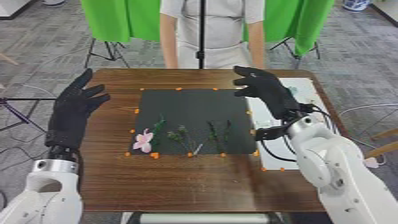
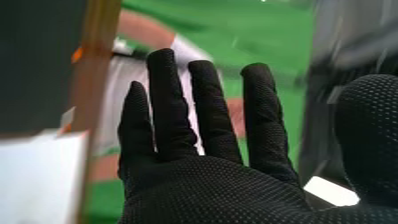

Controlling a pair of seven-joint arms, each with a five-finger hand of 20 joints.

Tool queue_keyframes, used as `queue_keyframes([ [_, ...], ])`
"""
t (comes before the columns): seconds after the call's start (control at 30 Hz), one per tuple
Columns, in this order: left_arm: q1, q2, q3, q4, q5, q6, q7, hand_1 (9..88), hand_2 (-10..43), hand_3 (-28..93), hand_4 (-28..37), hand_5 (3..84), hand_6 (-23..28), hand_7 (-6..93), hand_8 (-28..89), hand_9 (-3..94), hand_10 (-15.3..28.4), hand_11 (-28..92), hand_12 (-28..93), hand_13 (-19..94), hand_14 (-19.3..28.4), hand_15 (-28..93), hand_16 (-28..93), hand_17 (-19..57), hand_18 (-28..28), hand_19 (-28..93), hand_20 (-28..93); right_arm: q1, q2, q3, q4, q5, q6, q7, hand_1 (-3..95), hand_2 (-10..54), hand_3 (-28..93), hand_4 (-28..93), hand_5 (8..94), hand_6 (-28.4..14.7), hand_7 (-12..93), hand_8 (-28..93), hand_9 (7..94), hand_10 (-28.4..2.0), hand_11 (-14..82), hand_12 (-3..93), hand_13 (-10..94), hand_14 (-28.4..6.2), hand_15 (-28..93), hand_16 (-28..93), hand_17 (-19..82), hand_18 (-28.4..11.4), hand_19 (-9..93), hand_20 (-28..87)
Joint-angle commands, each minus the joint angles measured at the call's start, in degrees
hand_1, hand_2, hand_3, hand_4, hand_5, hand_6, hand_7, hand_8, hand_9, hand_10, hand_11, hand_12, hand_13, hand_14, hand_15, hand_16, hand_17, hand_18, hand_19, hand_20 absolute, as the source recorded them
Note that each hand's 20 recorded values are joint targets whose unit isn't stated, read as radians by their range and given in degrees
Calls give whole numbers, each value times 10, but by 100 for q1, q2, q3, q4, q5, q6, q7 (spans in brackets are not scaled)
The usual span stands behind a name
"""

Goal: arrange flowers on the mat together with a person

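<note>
Bright, even light falls on the black mat [image 1: 178, 109]; faint glare marks the wooden table [image 1: 191, 192] nearside of it. Beyond the mat, the green curtain [image 2: 266, 35] blurs in the right wrist view.

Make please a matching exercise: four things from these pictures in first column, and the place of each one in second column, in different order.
1. pink flower
2. left hand
3. right hand
4. green cloth

A. over the far right corner of the black mat
B. hanging beyond the table
C. at the table's left edge
D. near the mat's near left corner

Pairs: 1-D, 2-C, 3-A, 4-B
</note>
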Motion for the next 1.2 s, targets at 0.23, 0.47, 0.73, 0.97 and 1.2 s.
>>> queue_keyframes([
  [0.23, 371, -64, 191, 134, -214, 245, 313, 212, 36, 782, -283, 325, 33, 87, -79, 324, 169, 236, 111, 237, 240, 496, -81, -79, 214, 450, 162, -1374, -132, 1135, 70, 982, 266, -285, 163, 63, 750, -283, 391, 47, 143, -121, 420, -142, 120, 151, 317, -194, 433, 111, 24, -186, 459, 226],
  [0.47, 347, 20, 248, 164, -301, 319, 364, 211, 35, 782, -283, 324, 31, 87, -80, 326, 169, 238, 111, 243, 241, 494, -80, -79, 215, 450, 163, -1513, -251, 1157, 12, 967, 275, -292, 158, 62, 753, -283, 389, 48, 146, -122, 421, -140, 119, 154, 317, -192, 429, 122, 21, -189, 456, 229],
  [0.73, 425, 109, 195, 199, -414, 350, 565, 209, 31, 786, -283, 322, 29, 89, -80, 329, 168, 240, 111, 244, 242, 494, -77, -74, 219, 468, 176, -1567, -253, 1169, 23, 1033, 267, -301, 158, 61, 753, -283, 389, 48, 146, -123, 422, -139, 119, 156, 321, -191, 432, 129, 20, -191, 454, 232],
  [0.97, 512, 116, 102, 131, -371, 287, 552, 208, 29, 785, -283, 323, 27, 91, -81, 333, 169, 242, 111, 245, 243, 500, -77, -71, 220, 473, 181, -1579, -259, 1182, 25, 1087, 249, -315, 158, 60, 752, -283, 390, 48, 146, -122, 424, -140, 120, 157, 326, -189, 439, 132, 20, -192, 457, 236],
  [1.2, 391, 117, -9, 90, -359, 107, 293, 206, 30, 780, -283, 322, 30, 87, -80, 337, 173, 244, 112, 251, 249, 519, -76, -71, 226, 477, 185, -1486, -276, 1153, 70, 1092, 200, -293, 158, 60, 753, -283, 391, 48, 147, -122, 429, -142, 123, 158, 333, -190, 453, 132, 20, -192, 457, 238],
])
